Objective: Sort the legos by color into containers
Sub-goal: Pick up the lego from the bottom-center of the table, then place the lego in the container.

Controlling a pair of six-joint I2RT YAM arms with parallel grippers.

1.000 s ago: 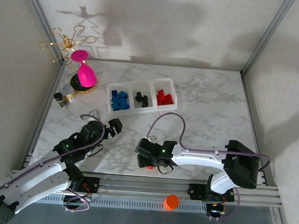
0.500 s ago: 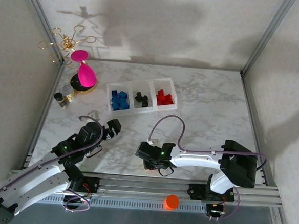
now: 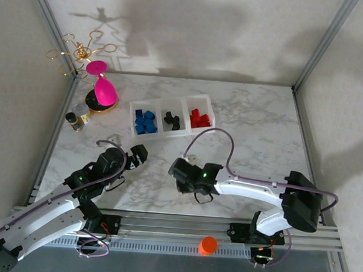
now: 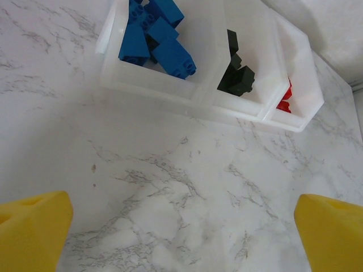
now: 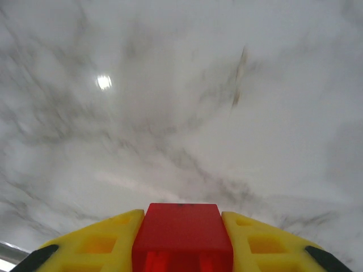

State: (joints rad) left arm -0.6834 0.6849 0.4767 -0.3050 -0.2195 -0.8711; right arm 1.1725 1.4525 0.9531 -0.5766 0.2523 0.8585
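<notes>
Three clear containers [image 3: 169, 134] joined in one row on the marble table [image 3: 256, 135], at one o'clock from the left gripper [image 3: 139, 155] and twelve o'clock from the right gripper [image 3: 176, 175]. In the nine o'clock bin, blue legos [image 3: 146, 122] in a heap; in the middle bin, black legos [image 3: 172, 119]; in the three o'clock bin, red legos [image 3: 199, 118]. One colour to each bin, so far as can be made out. From the left wrist, same row at twelve o'clock, well apart from the yellow fingertips [image 4: 34, 232], spread wide at seven and five o'clock with bare marble between, gripping nothing. There, blue heap cut off by the top edge, black pieces plain, red pieces mostly masked by the cloudy bin wall, just a sliver visible. Exact count in each bin too hard to tell. From the right wrist, a single red lego [image 5: 181, 238] clamped between the yellow fingers [image 5: 108, 238] at six o'clock, lower part cut by the bottom edge, over blurred marble. Pink goblet [image 3: 103, 90] at ten o'clock from the row; orange cap [image 3: 208, 244] at six o'clock, off the marble.
</notes>
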